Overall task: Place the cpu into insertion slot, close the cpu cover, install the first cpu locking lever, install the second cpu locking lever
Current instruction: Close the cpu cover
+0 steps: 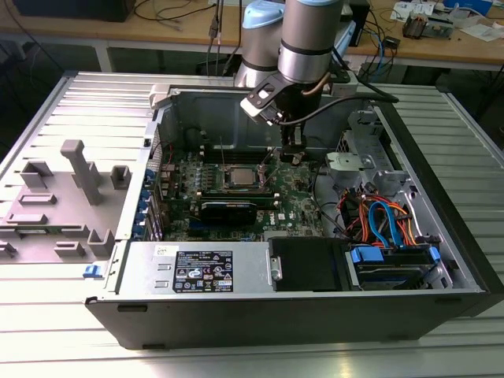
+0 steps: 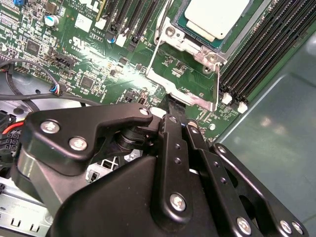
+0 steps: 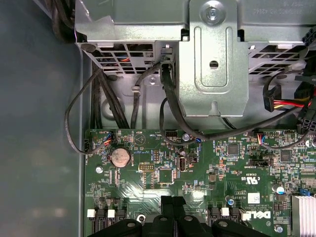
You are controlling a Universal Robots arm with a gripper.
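Gripper (image 2: pixel 174 102) up close in the second wrist view, fingers pressed together, tips at the free edge of the cpu cover (image 2: pixel 163 79) — it's swung open, cpu (image 2: pixel 217 17) seated in the insertion slot (image 2: pixel 183 40). First wrist view: closed fingers (image 3: pixel 168 206) over the motherboard (image 3: pixel 197 168). Exterior view — gripper low inside the computer case (image 1: pixel 315 315), just beside the slot

The cpu (image 2: pixel 216 16), a flat square chip with a pale silvery-grey top, lies level inside the insertion slot (image 2: pixel 191 45), a square socket with a silvery metal rim near the middle of the green motherboard (image 2: pixel 98 64). The cpu cover (image 2: pixel 159 79), a thin silvery frame with a large window cut-out, is swung open off the chip and hinged at the socket's edge. The motherboard's surface shows through its window.
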